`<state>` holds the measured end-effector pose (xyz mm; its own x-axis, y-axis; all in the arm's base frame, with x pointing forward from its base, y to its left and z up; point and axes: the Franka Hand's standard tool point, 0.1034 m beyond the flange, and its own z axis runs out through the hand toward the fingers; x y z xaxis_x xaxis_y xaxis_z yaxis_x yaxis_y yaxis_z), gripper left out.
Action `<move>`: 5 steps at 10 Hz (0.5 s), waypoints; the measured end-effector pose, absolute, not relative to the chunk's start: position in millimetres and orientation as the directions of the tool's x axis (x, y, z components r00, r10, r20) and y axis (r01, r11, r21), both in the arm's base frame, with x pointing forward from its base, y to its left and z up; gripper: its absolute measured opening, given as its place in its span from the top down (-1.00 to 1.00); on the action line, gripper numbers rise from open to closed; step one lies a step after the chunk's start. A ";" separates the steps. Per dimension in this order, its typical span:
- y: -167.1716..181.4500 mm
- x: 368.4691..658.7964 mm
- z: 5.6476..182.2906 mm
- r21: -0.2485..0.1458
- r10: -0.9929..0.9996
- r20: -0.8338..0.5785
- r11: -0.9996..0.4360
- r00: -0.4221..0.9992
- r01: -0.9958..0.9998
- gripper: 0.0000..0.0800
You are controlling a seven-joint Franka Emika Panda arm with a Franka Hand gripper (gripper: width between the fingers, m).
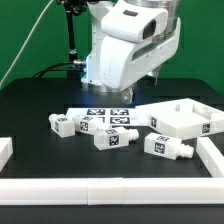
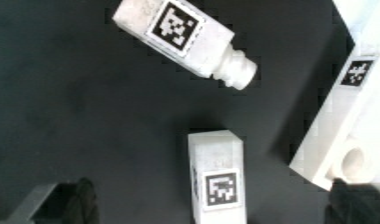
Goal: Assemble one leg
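Hanging low over the marker board (image 1: 104, 117), the arm covers its claw (image 2: 212, 198) in the exterior view, so its opening cannot be read there. Four loose pieces lie on the black table (image 1: 30, 105): a leg (image 1: 62, 123) at the exterior view's left, two more legs (image 1: 113, 138) just in front of the board, and a fourth leg (image 1: 165, 146) near the tray (image 1: 186, 118), which shows no leg fitted. In the wrist view the dark fingers (image 2: 59, 203) stand wide apart and hold nothing. One leg (image 2: 219, 168) lies flat on the table between them, apparently untouched, and another leg (image 2: 183, 38) lies farther off. By my reading nothing is assembled: grasping, carrying and seating a leg all remain.
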<state>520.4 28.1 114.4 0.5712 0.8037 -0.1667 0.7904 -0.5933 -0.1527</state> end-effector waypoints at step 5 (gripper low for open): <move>29.6 524.1 107.0 -0.148 0.822 -0.149 -0.569 0.550 0.809 -0.62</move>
